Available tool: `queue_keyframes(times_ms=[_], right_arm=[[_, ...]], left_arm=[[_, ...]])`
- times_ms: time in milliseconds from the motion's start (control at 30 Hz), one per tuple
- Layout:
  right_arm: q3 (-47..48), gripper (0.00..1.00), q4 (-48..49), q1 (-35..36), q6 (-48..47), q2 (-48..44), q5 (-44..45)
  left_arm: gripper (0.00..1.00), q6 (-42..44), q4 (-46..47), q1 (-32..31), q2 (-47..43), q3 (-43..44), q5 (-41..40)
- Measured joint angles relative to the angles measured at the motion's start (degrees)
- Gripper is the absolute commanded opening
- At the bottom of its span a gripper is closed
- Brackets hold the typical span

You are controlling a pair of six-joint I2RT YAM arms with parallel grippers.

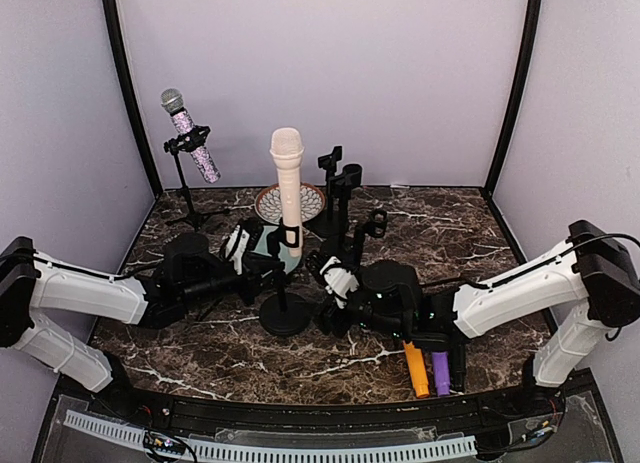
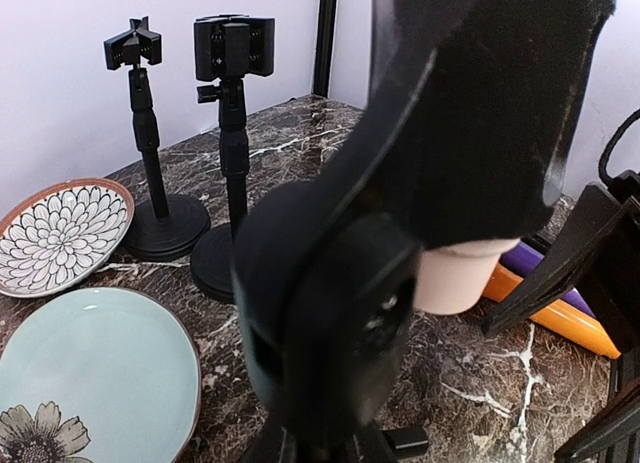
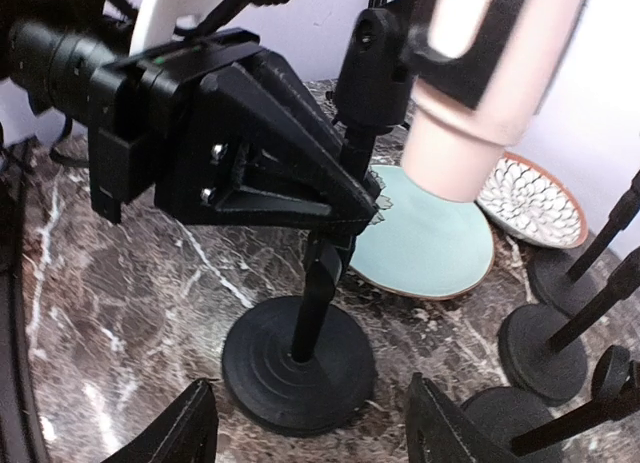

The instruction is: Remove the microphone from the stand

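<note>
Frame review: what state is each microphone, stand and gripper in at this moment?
cream microphone: upright, seated in its clip.
centre stand: standing on its base, pole clamped.
left gripper: shut on the centre stand's pole.
right gripper: open, holding nothing.
sparkly microphone: tilted, clipped in the tripod stand.
back stands: upright, clips empty.
orange microphone: lying flat.
purple microphone: lying flat.

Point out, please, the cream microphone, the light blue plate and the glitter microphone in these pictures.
cream microphone [image 1: 289,191]: top external view, middle of its handle.
light blue plate [image 2: 100,363]: left wrist view, bare glaze near its centre.
glitter microphone [image 1: 203,161]: top external view, lower handle below the clip.
</note>
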Motion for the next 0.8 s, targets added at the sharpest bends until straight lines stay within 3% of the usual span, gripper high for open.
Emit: queue_keyframes(times_ms=[133,333,467,633,800], right_arm=[[-0.8,0.67,0.1,-1.7,8.2,-1.6,-3.7],[-1.5,0.68,0.7,-3.9,15.1,-2.2,-7.3],[-1.5,0.68,0.9,-4.3,16.4,-3.3,-8.6],[-1.5,0.69,0.9,-4.3,16.5,-5.7,-9.4],[-1.4,0.71,0.9,-4.6,16.5,-7.2,-9.5]], left_arm=[[0.03,0.2,0.4,0.0,-0.1,-0.4,0.7],[0.27,0.2,0.5,0.0,-0.2,-0.5,0.8],[0.43,-0.4,-0.8,0.0,-0.7,-0.8,1.2],[0.51,-0.8,-3.4,0.0,-3.4,-1.0,0.7],[0.72,-0.9,-5.1,0.0,-7.7,-1.1,-0.1]])
